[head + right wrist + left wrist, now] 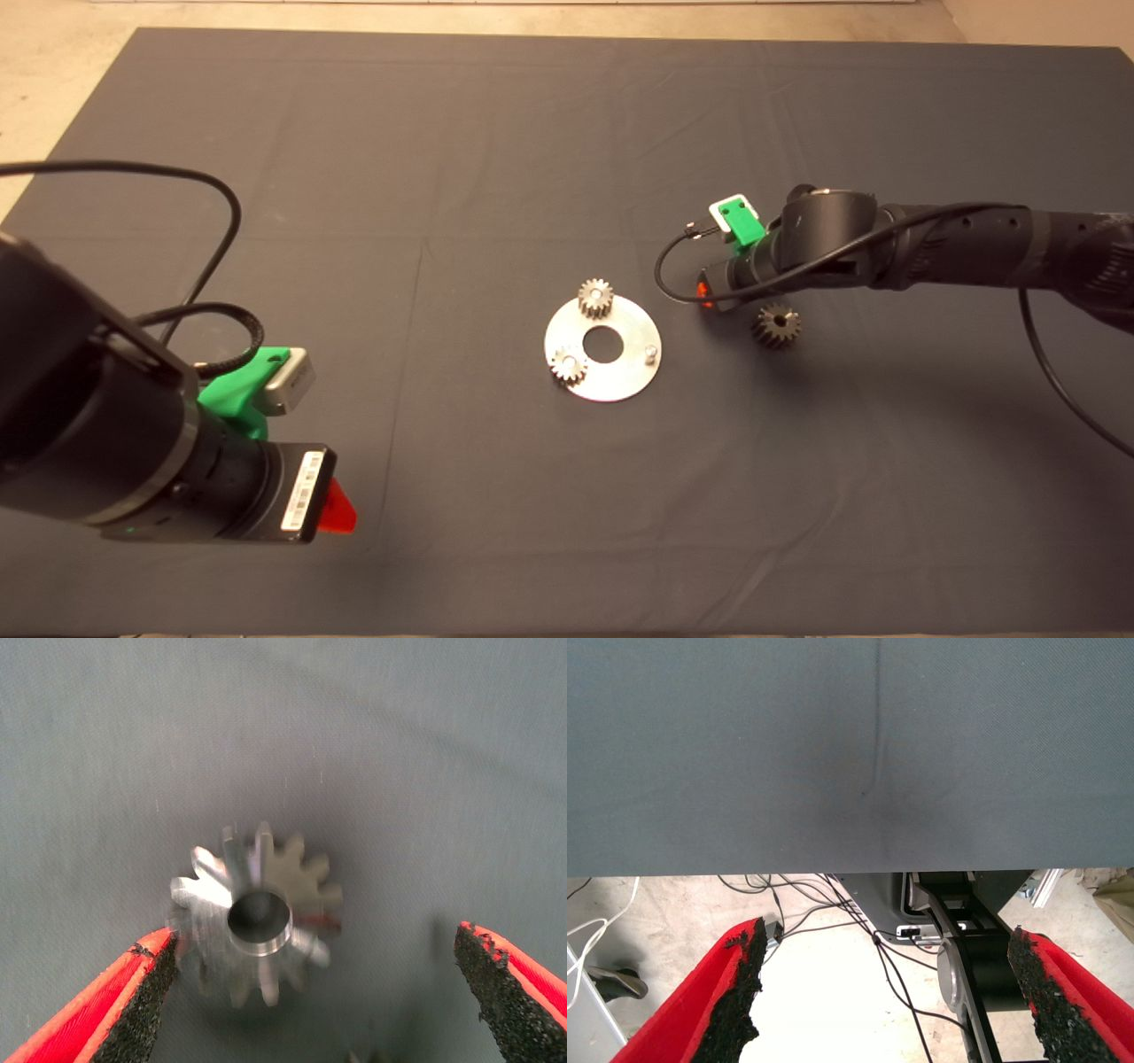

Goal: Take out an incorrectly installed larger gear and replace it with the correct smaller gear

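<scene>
The right end effector is spread around a small gear; it looks heavy, hard, slippery: pinch its teeth

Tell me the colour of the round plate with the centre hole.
Shiny silver, bare metal: the round flat metal plate shows best in the head view.

No legible text: the only marking is a white barcode sticker on the black housing of the left gripper in the head view, its print too small to read; no readable marks on anything else.
</scene>
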`<state>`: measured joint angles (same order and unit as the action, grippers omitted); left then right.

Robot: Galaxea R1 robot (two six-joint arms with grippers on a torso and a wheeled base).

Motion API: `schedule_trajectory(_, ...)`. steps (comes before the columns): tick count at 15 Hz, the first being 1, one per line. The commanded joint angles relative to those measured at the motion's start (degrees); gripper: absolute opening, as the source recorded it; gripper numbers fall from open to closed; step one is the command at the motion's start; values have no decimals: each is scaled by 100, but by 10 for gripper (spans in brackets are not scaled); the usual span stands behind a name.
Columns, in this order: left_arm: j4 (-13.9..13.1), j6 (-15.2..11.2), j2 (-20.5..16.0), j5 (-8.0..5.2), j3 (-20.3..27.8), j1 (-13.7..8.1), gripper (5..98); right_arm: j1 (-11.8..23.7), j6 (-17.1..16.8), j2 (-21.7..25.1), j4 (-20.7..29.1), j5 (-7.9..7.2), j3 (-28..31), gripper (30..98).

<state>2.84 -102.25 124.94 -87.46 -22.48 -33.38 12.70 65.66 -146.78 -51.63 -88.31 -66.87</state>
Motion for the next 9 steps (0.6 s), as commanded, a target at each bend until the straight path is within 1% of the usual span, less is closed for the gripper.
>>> schedule_trajectory(1, -73, -31, 9, -755, 52, -81, 690, -4, 52, -437, -313, -669, -181, 824)
schedule_trajectory(5, -73, -40, 116, -755, 26, -81, 690, 4, 61, -559, -313, -669, -264, 824)
schedule_trajectory(9, -73, -110, 246, -755, 26, -83, 690, 13, 61, -506, -304, -669, -255, 824)
